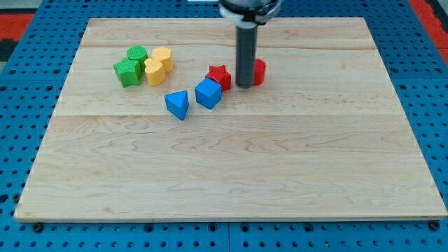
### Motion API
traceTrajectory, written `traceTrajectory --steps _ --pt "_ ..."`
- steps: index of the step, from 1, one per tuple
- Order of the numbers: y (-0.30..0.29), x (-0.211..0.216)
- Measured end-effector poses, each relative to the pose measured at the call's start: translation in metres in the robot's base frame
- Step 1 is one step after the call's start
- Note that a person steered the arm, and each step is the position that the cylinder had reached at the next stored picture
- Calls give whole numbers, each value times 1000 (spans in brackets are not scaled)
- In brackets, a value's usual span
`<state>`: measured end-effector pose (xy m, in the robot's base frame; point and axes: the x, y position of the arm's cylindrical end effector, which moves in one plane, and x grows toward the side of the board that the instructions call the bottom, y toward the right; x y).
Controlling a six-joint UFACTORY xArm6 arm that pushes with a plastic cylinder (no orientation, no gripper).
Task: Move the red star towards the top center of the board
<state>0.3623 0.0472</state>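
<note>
My tip (245, 85): bare rod end, nothing to open or close, grasping nothing. It sits between red star (219, 75) on the view's left and a second red block (259, 72), shape unclear behind the rod. Star lies upper middle of the wooden board (231, 168), touching blue cube (208, 93). From beside the star I judge an upward push awkward; need to get below it. Blocks matte, chunky; board pale, grained planks.

Pale wooden board (231, 189) on a blue perforated table (21, 105), evenly lit.
</note>
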Motion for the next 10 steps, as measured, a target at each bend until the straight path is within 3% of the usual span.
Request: traceTrajectory --steps 2,3,5,6,9,10 --pt "75 -74" --pt "74 -105" --pt "24 40" --pt "-51 45" --pt "-96 -62" --pt "-115 -35"
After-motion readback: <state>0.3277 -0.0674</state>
